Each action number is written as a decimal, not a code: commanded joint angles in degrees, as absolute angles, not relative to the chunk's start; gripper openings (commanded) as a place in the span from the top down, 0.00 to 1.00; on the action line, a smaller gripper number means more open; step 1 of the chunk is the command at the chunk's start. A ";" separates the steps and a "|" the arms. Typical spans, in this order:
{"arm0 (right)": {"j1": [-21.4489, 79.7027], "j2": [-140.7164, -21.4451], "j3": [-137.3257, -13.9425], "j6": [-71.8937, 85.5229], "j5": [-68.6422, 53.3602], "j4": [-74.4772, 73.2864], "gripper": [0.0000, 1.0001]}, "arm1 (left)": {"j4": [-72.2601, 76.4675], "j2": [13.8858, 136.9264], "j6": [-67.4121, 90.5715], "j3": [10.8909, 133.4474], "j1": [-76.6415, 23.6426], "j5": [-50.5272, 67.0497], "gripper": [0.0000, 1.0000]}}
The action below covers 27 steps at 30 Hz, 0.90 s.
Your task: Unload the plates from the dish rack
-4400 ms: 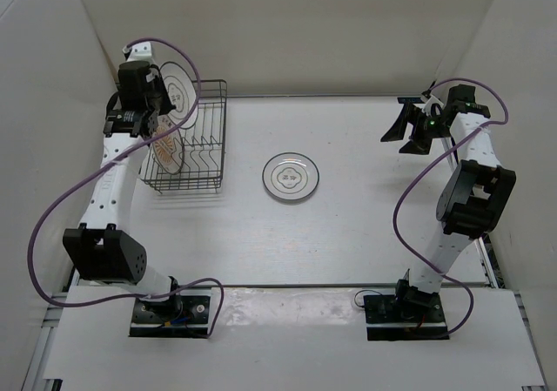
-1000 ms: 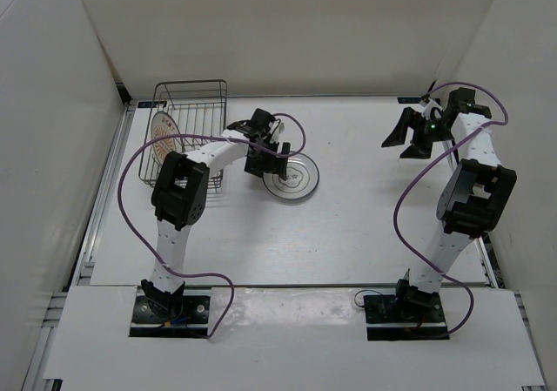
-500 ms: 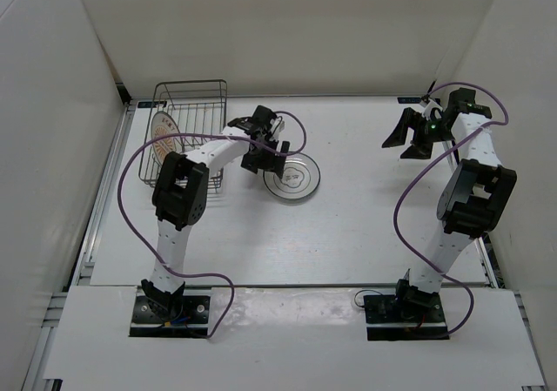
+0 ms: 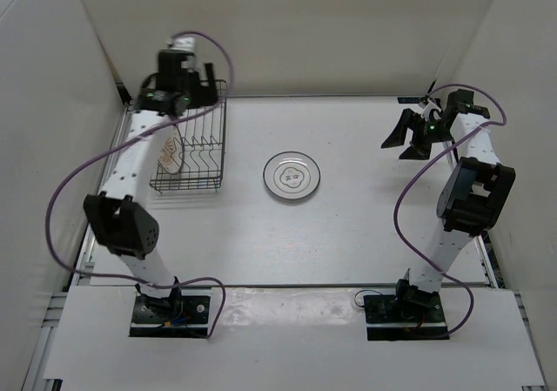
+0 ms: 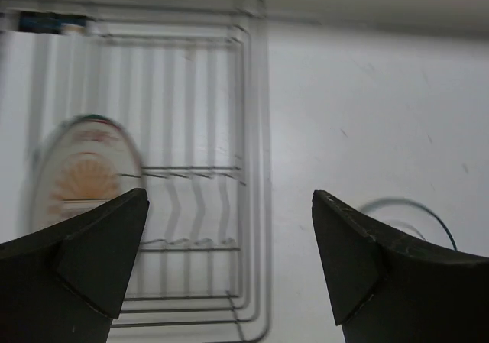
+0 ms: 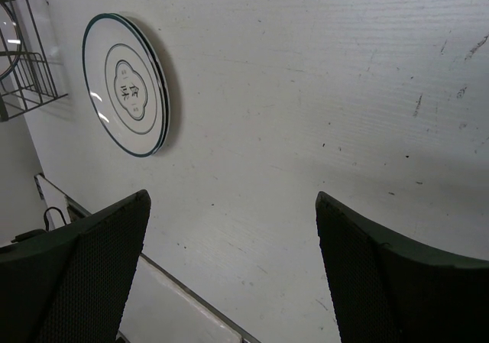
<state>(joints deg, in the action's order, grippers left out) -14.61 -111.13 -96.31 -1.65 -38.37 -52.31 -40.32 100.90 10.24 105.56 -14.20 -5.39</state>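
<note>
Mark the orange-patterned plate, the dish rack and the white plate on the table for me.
orange-patterned plate (image 5: 80, 176): left wrist view, on its patterned face.
dish rack (image 4: 202, 143): top external view, on its bare wire floor.
white plate (image 6: 126, 83): right wrist view, on its centre motif.

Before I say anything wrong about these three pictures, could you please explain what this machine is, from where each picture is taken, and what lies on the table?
These are two robot arms bolted at the table's near edge. The wide picture looks down from above and behind them. The other two come from a camera on each wrist, so the dark shapes at the bottom are that arm's own jaws. The left arm reaches over the dish rack, where an orange-patterned plate stands. White plates, seemingly two stacked, lie mid-table. The right arm is at the far right. Both pairs of jaws are open and hold nothing.
</note>
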 commanded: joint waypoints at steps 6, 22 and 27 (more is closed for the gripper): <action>-14.85 -111.88 -98.00 -1.23 -39.99 -51.07 0.10 | -42.97 95.45 0.98 103.89 -8.52 -14.93 0.03; -15.03 -111.53 -97.65 -2.81 -39.29 -51.94 0.10 | -47.46 94.66 2.72 94.49 -3.16 -22.76 0.20; -15.12 -111.36 -97.65 -2.99 -39.37 -52.38 0.10 | -46.85 96.15 3.60 92.90 -2.20 -22.33 0.25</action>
